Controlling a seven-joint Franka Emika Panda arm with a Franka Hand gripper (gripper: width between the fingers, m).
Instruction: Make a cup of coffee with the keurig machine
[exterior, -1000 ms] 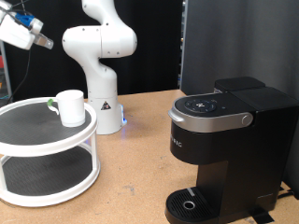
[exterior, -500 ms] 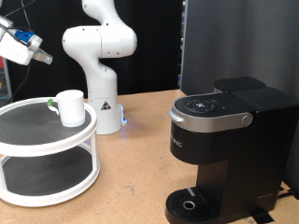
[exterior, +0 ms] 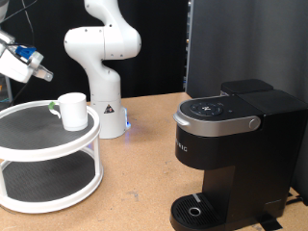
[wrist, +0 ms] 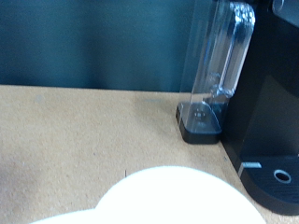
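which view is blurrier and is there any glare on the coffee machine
The wrist view is softer: the keurig machine and its clear water tank have fuzzy edges, and the white shape at the bottom edge is out of focus. The exterior view is sharp, with only mild highlights on the machine's silver rim; the gripper is slightly smeared.

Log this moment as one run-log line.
tool: in air above rack, exterior view's left | cup: upright on rack's top shelf, untouched | keurig machine: lid closed

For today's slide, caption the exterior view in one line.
Gripper hovers above the cup on a two-tier stand; keurig machine waits, lid closed.
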